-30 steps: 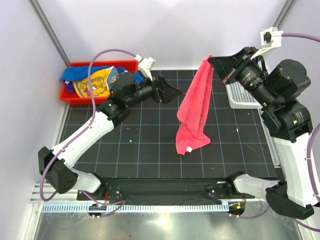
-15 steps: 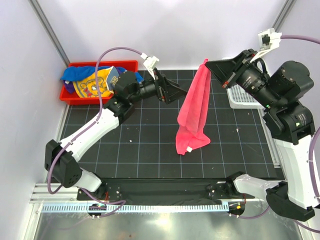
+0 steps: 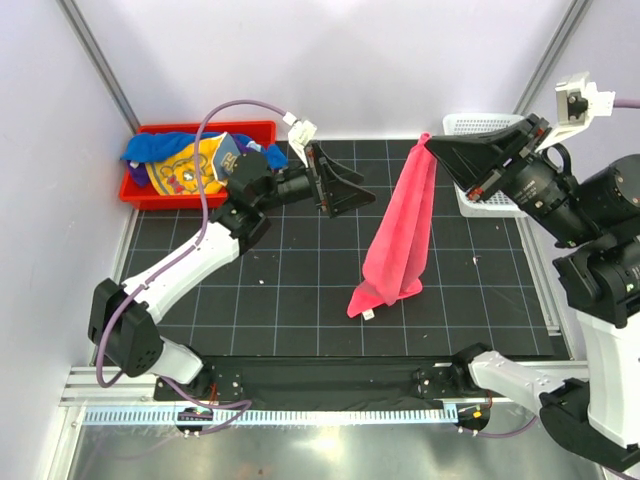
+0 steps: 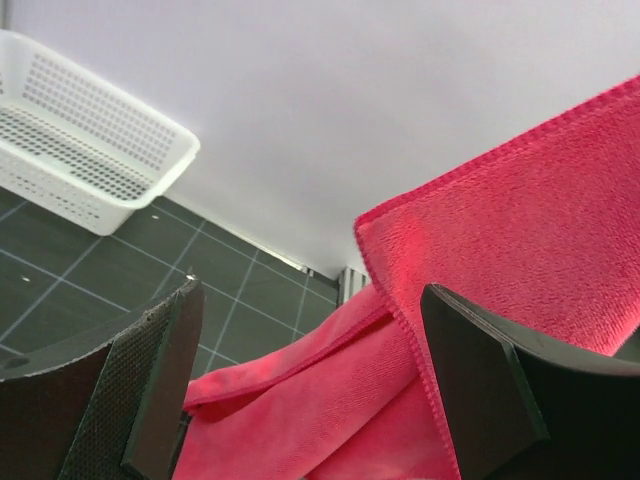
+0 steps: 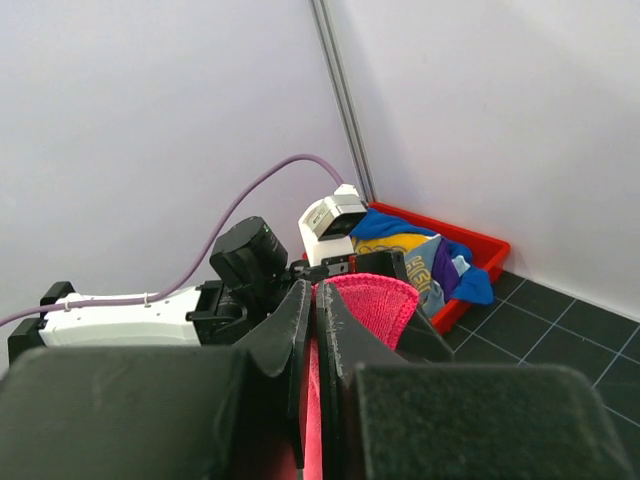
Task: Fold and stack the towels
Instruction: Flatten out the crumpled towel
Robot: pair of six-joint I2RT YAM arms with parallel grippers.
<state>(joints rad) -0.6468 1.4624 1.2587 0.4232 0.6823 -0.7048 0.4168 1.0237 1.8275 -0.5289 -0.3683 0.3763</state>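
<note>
A hot pink towel [image 3: 402,230] hangs from my right gripper [image 3: 432,147], which is shut on its top corner high above the mat; its lower end rests bunched on the mat. In the right wrist view the pink corner [image 5: 375,300] sticks out between my closed fingers. My left gripper [image 3: 352,192] is open and empty, held in the air just left of the hanging towel; in the left wrist view the towel [image 4: 500,260] fills the space beyond the open fingers [image 4: 160,380]. Blue, yellow-orange and purple towels [image 3: 190,160] lie in the red bin.
A red plastic bin [image 3: 140,190] stands at the mat's back left corner. A white mesh basket [image 3: 480,195] stands at the back right, partly behind my right arm; it also shows in the left wrist view [image 4: 80,150]. The black gridded mat [image 3: 290,300] covers the table.
My right gripper has moved right and toward the front, and slightly up, with the pink towel, dragging its lower end slightly. My left gripper has reached further right toward the towel, still open.
</note>
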